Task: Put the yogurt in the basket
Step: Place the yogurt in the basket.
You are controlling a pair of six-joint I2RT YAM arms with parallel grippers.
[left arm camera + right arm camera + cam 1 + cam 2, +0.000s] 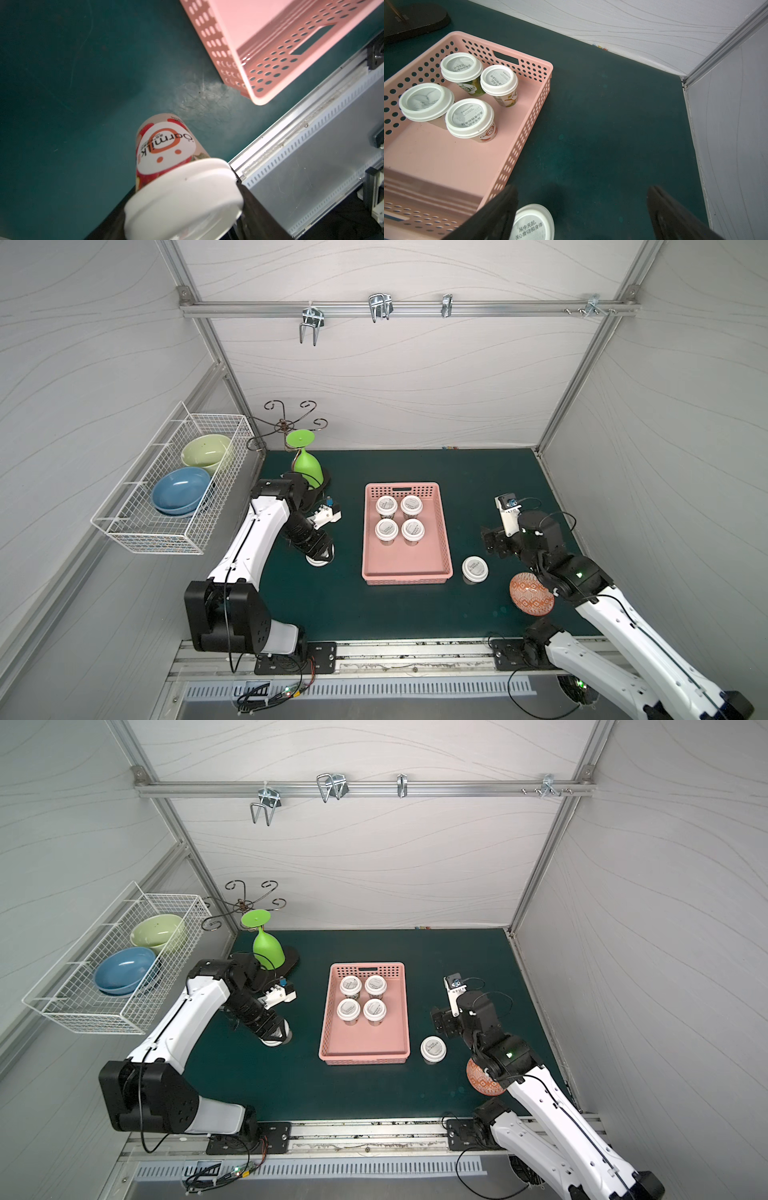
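The pink basket (405,573) (363,1056) lies mid-mat in both top views and holds several white-lidded yogurt cups (399,518) in its far half. Left of it, my left gripper (320,556) is shut on the lid end of another yogurt cup (166,145), red-labelled, low over the mat. The left wrist view shows the jaws (182,209) around its white lid, with the basket's corner (259,68) beyond. One more yogurt cup (474,569) (532,223) stands on the mat right of the basket. My right gripper (492,545) (583,207) hangs open beside it, holding nothing.
A white wire basket (124,526) on the left wall holds a green and a blue bowl. A green upturned goblet (307,464) hangs on a hook stand at the back left. An orange patterned dish (532,595) lies under my right arm.
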